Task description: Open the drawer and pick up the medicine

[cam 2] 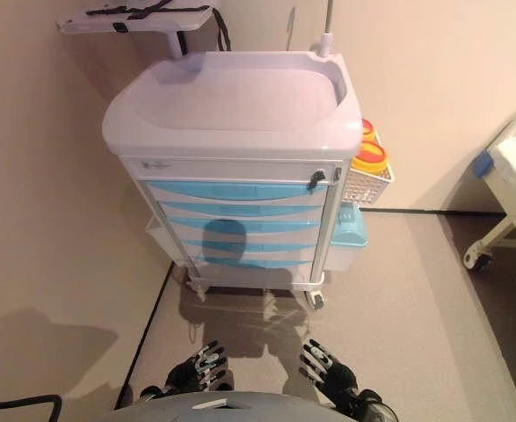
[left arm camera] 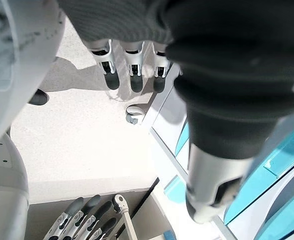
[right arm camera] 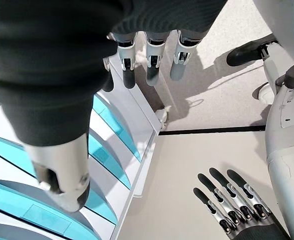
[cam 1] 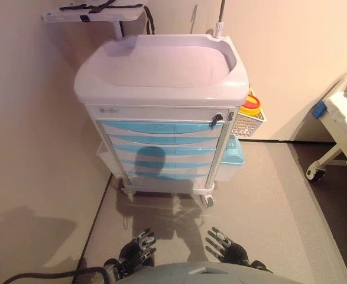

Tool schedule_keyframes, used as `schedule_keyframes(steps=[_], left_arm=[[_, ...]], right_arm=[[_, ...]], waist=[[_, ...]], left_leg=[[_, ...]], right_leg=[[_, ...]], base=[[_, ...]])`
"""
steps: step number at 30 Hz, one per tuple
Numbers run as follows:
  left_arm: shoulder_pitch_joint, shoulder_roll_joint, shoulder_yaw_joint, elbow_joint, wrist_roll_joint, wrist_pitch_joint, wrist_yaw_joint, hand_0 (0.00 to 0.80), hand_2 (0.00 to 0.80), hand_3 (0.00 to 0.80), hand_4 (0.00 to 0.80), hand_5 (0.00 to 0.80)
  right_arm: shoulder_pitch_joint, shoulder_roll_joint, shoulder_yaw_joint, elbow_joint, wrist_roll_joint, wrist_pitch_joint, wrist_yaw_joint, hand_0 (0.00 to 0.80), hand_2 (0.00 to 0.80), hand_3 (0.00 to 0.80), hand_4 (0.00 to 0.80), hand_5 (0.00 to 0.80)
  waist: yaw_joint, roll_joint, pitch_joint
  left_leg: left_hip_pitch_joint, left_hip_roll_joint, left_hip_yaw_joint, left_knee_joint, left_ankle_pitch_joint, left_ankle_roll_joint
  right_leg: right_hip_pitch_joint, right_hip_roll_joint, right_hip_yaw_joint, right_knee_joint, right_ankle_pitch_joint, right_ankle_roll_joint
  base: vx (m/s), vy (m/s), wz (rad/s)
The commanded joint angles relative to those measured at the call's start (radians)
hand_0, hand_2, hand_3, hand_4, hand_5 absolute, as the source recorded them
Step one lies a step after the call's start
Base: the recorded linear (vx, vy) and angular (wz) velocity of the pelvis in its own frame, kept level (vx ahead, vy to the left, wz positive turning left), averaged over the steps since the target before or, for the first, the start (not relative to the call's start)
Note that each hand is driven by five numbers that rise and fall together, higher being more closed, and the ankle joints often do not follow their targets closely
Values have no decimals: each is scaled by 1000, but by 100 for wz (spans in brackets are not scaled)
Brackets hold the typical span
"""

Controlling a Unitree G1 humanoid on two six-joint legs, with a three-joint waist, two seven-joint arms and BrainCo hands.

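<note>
A white medical cart [cam 1: 161, 65] stands against the wall ahead, with several light-blue drawers [cam 1: 161, 128] down its front, all closed. No medicine is in sight. My left hand [cam 1: 139, 249] and right hand [cam 1: 225, 245] hang low in front of me, well short of the cart, fingers straight and empty. The left wrist view shows my left hand's fingers [left arm camera: 131, 67] extended over the floor near the cart's caster [left arm camera: 134, 114]. The right wrist view shows my right hand's fingers [right arm camera: 152, 62] extended beside the drawer fronts [right arm camera: 109, 160].
A white wire basket [cam 1: 248, 121] with a yellow container [cam 1: 250, 106] hangs on the cart's right side, above a blue bin [cam 1: 232, 155]. A bed [cam 1: 344, 127] on wheels stands at right. A tray shelf [cam 1: 93, 13] is mounted above left. Walls are close behind and at left.
</note>
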Motion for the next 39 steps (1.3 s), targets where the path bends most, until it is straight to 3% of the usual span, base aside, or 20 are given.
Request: schedule_keyframes(steps=[1,20,30,39], left_arm=[[-80,-36,9,58,-18,4,-14,0,0,0,0,0],[-77,-41,11,60,-37,5,-15,0,0,0,0,0],[-65,-53,51,36,-239,84,-47,0,0,0,0,0],[-70,-76,72,2,-362,92,-80,0,0,0,0,0]], right_arm=[[-40,28,11,0,-9,-10,33,0,0,0,0,0],[-39,24,2,7,-12,-14,38,0,0,0,0,0],[-32,13,-16,-10,15,-22,38,0,0,0,0,0],[-27,14,-22,-48,26,-28,28,0,0,0,0,0]], waist=[[22,-2,45],[21,1,54],[22,4,95],[31,5,148]], left_leg=[[22,-48,-46,6,-91,45],[23,-50,-49,6,-90,45],[-1,-47,-54,18,-87,52],[-62,-54,-71,74,-97,57]], right_leg=[[-43,17,-27,111,-36,-34],[-44,14,-26,111,-33,-34],[-82,7,-14,141,-39,-38],[-140,-4,-13,180,-41,-46]], base=[[0,0,0],[0,0,0],[5,25,0],[-22,30,6]])
